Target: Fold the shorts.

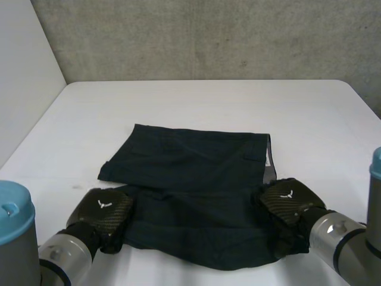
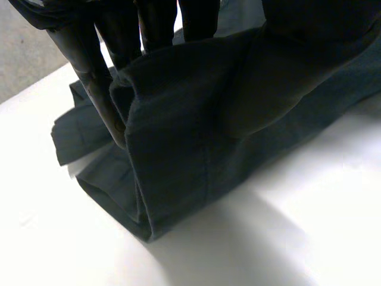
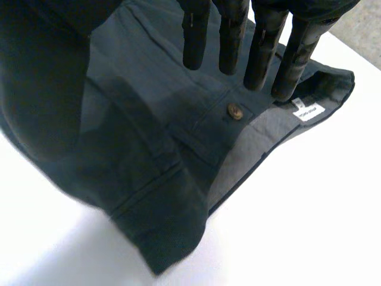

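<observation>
Head cam: high, behind & between the 2 arms, facing down on the surface (image 1: 208,101). Wrist cams: v. close, 1 along left hand (image 2: 98,89), 1 along right hand (image 3: 262,53). All 3 share the shorts (image 1: 196,173).

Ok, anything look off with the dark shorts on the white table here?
Nothing damaged. The dark fabric shorts lie a bit askew: by the right hand the waistband gapes, showing grey lining and a white label; by the left hand one leg juts out.
</observation>
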`<control>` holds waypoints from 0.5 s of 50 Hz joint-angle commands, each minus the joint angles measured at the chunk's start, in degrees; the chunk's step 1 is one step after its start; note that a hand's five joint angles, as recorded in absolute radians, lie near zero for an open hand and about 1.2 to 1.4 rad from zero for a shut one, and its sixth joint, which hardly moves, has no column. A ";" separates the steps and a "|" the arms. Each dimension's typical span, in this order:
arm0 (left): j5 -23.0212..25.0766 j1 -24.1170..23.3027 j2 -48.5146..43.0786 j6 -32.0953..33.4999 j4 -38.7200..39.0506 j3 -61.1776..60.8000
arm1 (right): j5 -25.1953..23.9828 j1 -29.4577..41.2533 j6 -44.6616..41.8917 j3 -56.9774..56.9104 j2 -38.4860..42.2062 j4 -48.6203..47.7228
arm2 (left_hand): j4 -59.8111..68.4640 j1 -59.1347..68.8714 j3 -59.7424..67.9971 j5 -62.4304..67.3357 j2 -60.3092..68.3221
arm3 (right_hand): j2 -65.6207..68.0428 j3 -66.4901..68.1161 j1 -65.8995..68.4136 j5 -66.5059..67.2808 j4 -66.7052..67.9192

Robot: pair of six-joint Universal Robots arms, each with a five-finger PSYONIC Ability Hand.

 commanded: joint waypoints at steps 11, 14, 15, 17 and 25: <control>0.23 3.65 -5.45 1.75 -0.88 5.91 | -5.42 -5.23 0.25 4.41 -6.59 5.71 | 11.46 15.12 12.02 13.32 11.48 | -0.14 0.41 2.35 0.40 0.57; 0.32 4.18 -5.45 1.67 -0.88 6.09 | -5.50 -5.50 0.34 5.56 -5.88 3.51 | 11.46 15.12 12.02 13.32 11.48 | 1.54 2.09 4.03 2.09 2.25; 0.32 4.53 -5.45 1.67 -0.88 6.18 | -5.42 -5.33 0.34 6.43 -5.27 1.76 | 11.46 15.12 12.02 13.32 11.48 | 4.05 4.60 6.54 4.59 4.76; 0.32 5.06 -5.45 1.67 -0.88 6.18 | -5.42 -5.24 0.34 7.05 -3.52 -0.53 | 11.46 15.12 12.02 13.32 11.48 | 5.75 6.29 8.24 6.29 6.45; 0.40 6.03 -5.45 1.67 -0.88 5.83 | -4.80 -5.15 0.69 6.00 4.22 -6.34 | 11.46 15.12 12.02 13.32 11.48 | 47.55 48.10 50.04 48.10 48.26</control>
